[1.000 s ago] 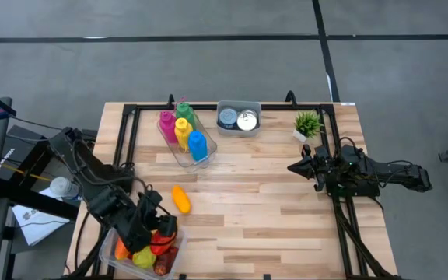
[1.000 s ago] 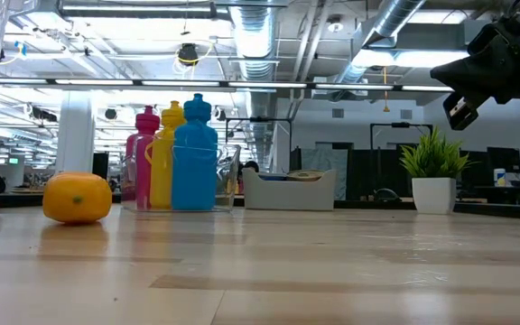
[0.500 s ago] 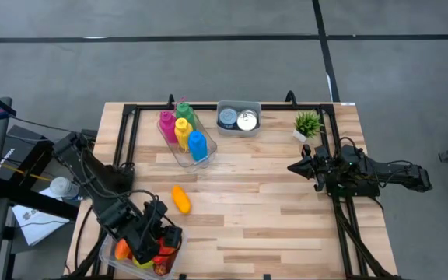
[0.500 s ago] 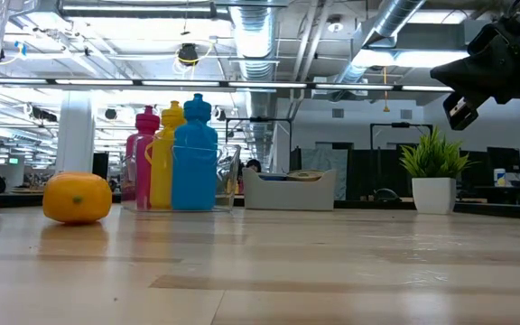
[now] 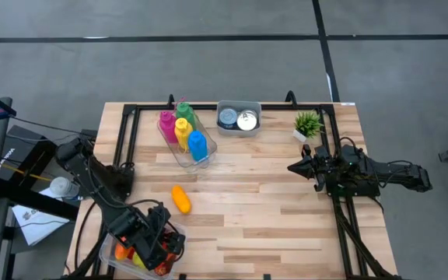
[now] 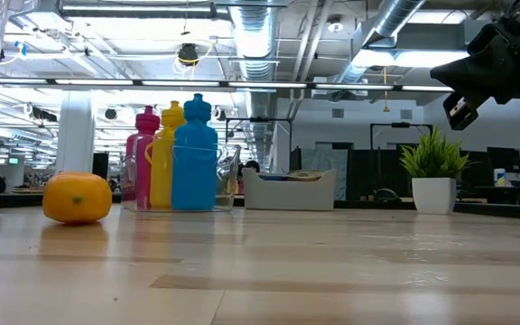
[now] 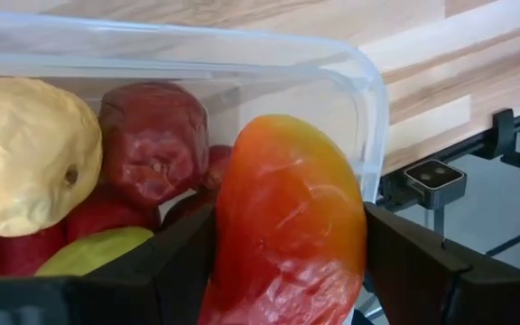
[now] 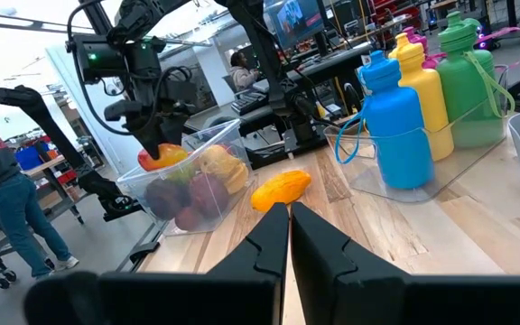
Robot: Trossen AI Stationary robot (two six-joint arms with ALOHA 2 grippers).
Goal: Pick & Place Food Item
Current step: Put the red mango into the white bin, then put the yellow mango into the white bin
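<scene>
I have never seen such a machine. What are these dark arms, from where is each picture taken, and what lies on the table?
These are two robot arms at a light wooden table. One picture looks down from above, one looks level across the table, and one comes from each wrist. The left gripper reaches into a clear plastic bin of fruit and has its fingers around an orange-red mango-like fruit. The right gripper waits shut at the table's right side. Also on the table: a loose orange fruit, a clear tray of coloured bottles, a grey box of tins and a small potted plant.
</scene>
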